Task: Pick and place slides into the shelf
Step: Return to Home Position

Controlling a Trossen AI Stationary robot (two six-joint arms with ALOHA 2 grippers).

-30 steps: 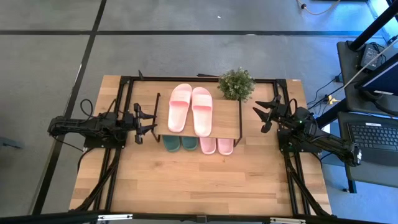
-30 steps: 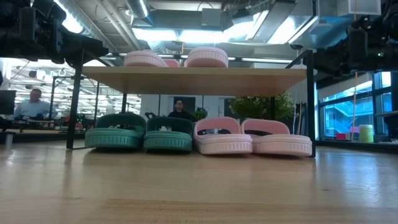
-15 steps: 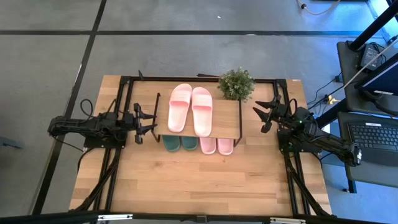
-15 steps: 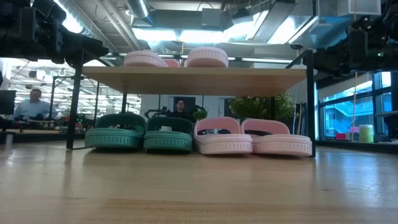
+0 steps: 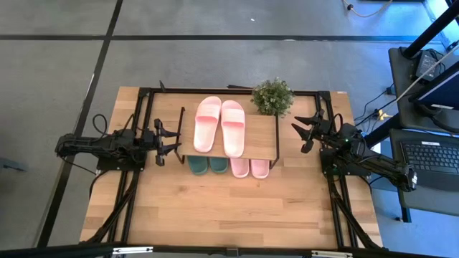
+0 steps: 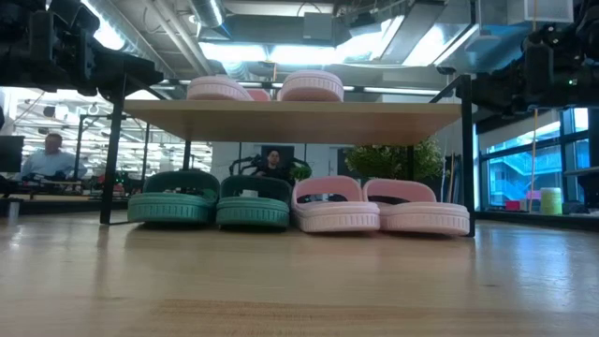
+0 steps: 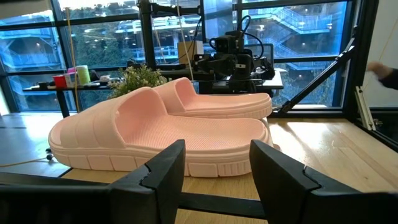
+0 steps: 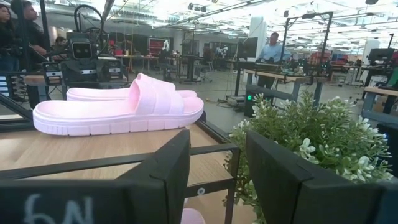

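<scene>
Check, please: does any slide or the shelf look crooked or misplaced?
Nothing serious. Two pink slides lie on the shelf top; the green pair and another pink pair stand in a row beneath. Only the left top slide is angled slightly.

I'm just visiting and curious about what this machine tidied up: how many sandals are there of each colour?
Light pink slides: 4 (2 on top of the shelf, 2 under it)
Dark green slides: 2 (both under the shelf)
Total: 6 slides
</scene>
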